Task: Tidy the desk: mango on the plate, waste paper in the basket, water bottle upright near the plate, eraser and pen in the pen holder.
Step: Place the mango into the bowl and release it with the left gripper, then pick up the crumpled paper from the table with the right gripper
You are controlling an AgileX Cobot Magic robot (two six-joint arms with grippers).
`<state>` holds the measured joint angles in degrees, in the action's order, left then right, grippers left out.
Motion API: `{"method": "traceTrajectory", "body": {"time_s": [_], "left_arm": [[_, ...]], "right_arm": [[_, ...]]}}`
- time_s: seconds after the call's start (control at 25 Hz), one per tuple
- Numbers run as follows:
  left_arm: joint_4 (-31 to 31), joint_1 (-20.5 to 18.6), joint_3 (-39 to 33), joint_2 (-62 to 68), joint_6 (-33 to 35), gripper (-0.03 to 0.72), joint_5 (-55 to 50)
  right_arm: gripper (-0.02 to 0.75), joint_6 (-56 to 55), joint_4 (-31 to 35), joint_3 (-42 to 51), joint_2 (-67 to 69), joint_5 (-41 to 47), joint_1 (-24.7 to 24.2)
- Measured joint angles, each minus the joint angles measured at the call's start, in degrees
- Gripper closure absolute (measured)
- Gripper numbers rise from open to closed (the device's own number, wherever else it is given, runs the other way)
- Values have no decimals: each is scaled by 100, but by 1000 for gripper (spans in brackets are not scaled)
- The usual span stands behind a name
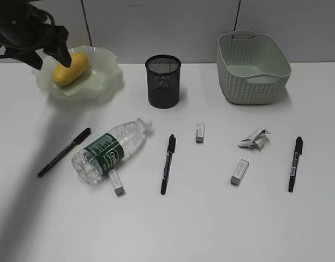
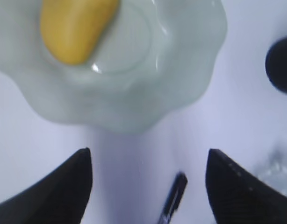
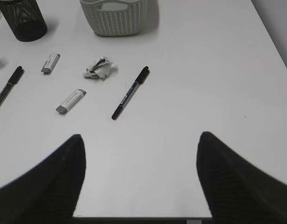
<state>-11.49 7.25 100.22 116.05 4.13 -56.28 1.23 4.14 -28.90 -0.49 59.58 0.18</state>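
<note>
The yellow mango (image 1: 71,69) lies in the wavy-rimmed green plate (image 1: 105,73); both also show in the left wrist view, the mango (image 2: 75,28) in the plate (image 2: 139,98). My left gripper (image 1: 50,59) hovers open and empty over the plate's near edge (image 2: 148,158), apart from the mango. The water bottle (image 1: 110,148) lies on its side. The waste paper (image 1: 253,138) lies on the white desk (image 1: 211,218), in front of the basket (image 1: 252,68). The black mesh pen holder (image 1: 163,81) stands at the back centre. My right gripper (image 3: 141,140) is open and empty above the desk's near right edge.
Three black pens lie on the desk: left (image 1: 64,152), middle (image 1: 167,163), right (image 1: 295,163). Three grey erasers (image 1: 117,182) lie at centre (image 1: 199,131), at right (image 1: 239,171) and by the bottle. The desk's front edge shows in the right wrist view (image 3: 143,217).
</note>
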Motion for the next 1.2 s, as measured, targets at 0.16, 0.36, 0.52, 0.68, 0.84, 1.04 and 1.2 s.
{"method": "traceTrajectory", "body": {"time_s": [0.16, 0.36, 0.52, 0.68, 0.84, 1.04, 1.2], "left_arm": [[56, 0, 9, -308, 0, 123, -1095], [56, 0, -82, -710, 0, 128, -1311], [56, 0, -558, -1376, 0, 131, -1311], [169, 23, -1538, -2245, 0, 152, -1316], [226, 28, -2864, -3458, 0, 189, -766], [214, 28, -4465, -5276, 0, 199, 502], [207, 28, -5553, -6643, 0, 200, 992]], "right_arm": [[156, 0, 0, 0, 0, 0, 0], [156, 0, 0, 0, 0, 0, 0], [156, 0, 0, 0, 0, 0, 0], [156, 0, 0, 0, 0, 0, 0], [156, 0, 0, 0, 0, 0, 0], [156, 0, 0, 0, 0, 0, 0], [156, 0, 0, 0, 0, 0, 0]]}}
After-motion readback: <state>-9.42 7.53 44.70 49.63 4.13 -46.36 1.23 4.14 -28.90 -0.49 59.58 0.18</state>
